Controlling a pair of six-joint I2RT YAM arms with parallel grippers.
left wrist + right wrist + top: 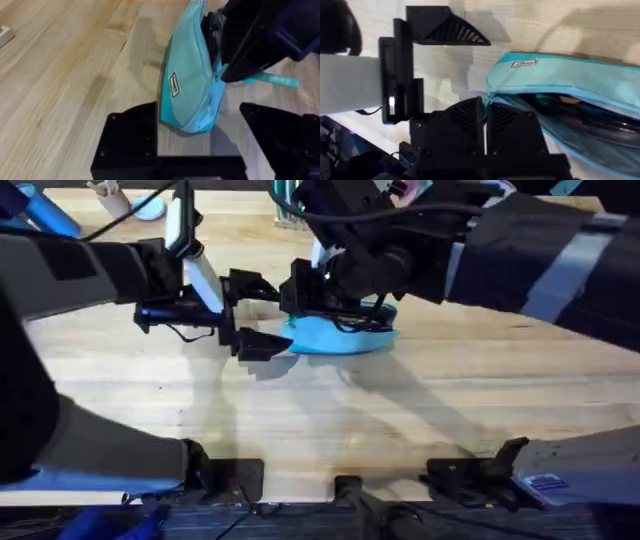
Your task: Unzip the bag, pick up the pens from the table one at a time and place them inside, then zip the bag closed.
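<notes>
- Our right gripper (485,122) is pinched closed at the bag's (340,335) zipper end; its two ribbed pads meet with only a thin seam between them, and we judge they are clamped on the slider or its pull, though the pull itself is hidden under the fingers.
- Our left gripper (210,132) stands wide apart, holding nothing, its fingers either side of the bag's tapered end; whether they touch the fabric we cannot tell.
- The bag lies on the table (420,420) around its middle, towards the far edge. The zipper gapes along its length, and dark, pen-like shapes show inside the opening.
- A turquoise strap (272,79) trails from the bag on the side away from the label (174,86).
- The relation that matters: the bag's long axis runs from the left gripper's end away under the right arm, so the zipper's track leads along that line. The right gripper is already on the zipper; the left is placed to brace the end.
- We judge the step in hand to be the closing of the zip.
</notes>
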